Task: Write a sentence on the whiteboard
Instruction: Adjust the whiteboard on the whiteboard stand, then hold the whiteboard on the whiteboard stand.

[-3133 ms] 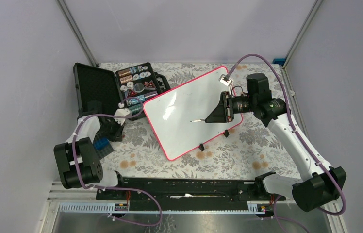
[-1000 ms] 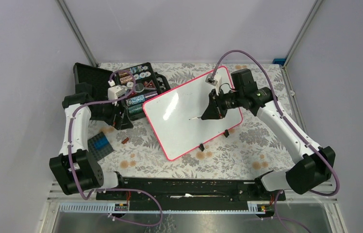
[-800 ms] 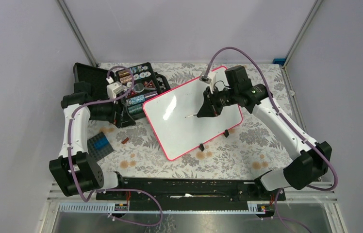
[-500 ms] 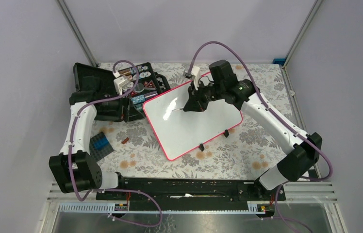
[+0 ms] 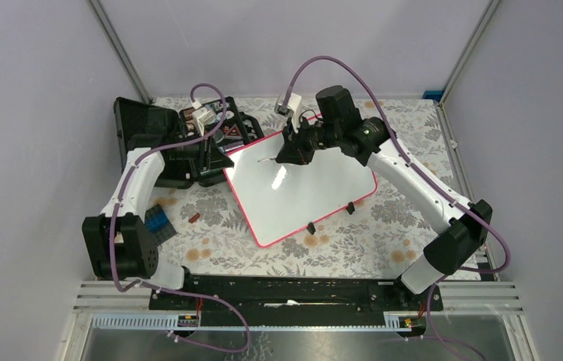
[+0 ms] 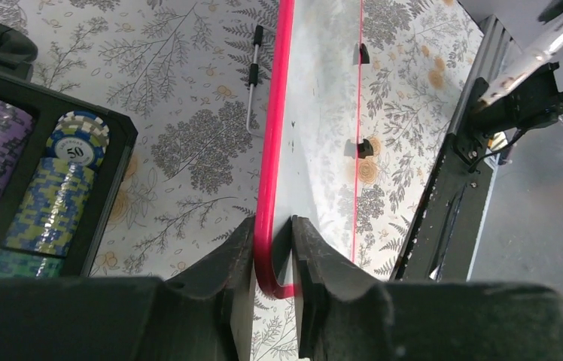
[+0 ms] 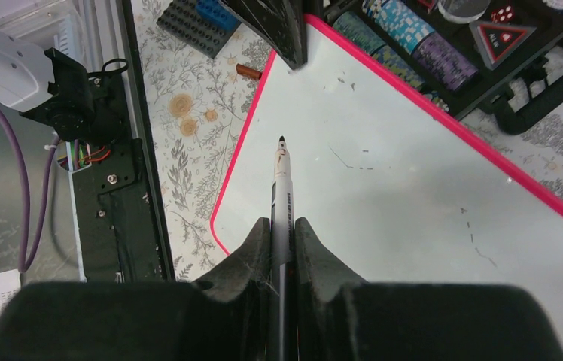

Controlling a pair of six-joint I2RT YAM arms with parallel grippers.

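Closest to the near edge of the floral surface (image 5: 384, 226), left of centre, lie a black-and-blue brick plate (image 5: 156, 223) and a small brown piece (image 5: 194, 219) just beside it. The whiteboard (image 5: 308, 195) lies skewed across the middle of the surface, with two black clips (image 5: 312, 227) on the long edge facing the near right. The left claw (image 6: 271, 226) pinches the board's pink rim at its left corner, one finger on each side. Over the board's far part, the right claw (image 7: 282, 223) is clamped on a marker (image 7: 281, 177). The marker's dark tip points at the white face, though it cannot be told whether it touches. At the far left corner, an open black case (image 5: 222, 131) holds poker chips (image 6: 60, 188).
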